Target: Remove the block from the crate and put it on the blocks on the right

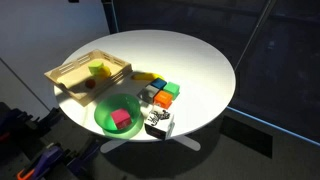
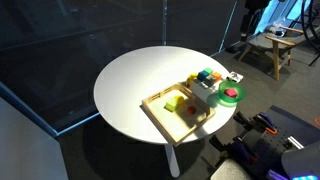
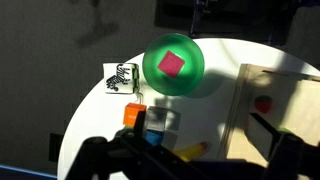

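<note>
The lime block (image 1: 97, 69) lies inside the light wooden crate (image 1: 62, 74) next to a small red item (image 1: 89, 84). Both exterior views show it (image 2: 177, 102). The cluster of blocks (image 1: 163, 94), orange, green, grey and blue, stands on the table beside the crate and also shows in an exterior view (image 2: 207, 78). In the wrist view my gripper (image 3: 190, 165) is open and empty, high above the table. Below it are the orange cube (image 3: 133, 115), the grey cube (image 3: 165, 120) and the crate (image 3: 243, 90). The lime block is partly hidden there.
A round green bowl (image 1: 100, 112) holds a pink cube (image 1: 121, 119). A black-and-white patterned box (image 1: 158, 123) stands near the table edge. A yellow piece (image 1: 147, 77) lies between the crate and the blocks. The table (image 1: 200, 60) is round and white.
</note>
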`<state>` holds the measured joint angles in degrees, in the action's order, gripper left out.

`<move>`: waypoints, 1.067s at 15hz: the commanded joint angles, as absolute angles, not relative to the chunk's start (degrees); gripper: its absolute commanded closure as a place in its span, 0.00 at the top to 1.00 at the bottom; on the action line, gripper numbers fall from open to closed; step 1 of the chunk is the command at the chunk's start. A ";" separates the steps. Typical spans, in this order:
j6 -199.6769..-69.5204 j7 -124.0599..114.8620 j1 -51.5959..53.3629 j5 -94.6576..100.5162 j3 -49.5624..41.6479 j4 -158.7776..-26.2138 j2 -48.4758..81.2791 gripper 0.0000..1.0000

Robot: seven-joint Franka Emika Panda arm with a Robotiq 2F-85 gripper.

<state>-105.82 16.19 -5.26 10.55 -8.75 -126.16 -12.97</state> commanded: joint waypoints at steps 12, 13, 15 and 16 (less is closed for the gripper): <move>-107.61 16.02 -5.21 9.67 -8.37 -125.81 -12.50 1.00; -108.26 16.33 -5.09 9.17 -8.37 -125.70 -12.28 1.00; -109.90 16.60 -4.86 8.34 -8.23 -125.51 -11.75 1.00; -110.85 16.79 -4.74 7.84 -8.13 -125.43 -11.45 1.00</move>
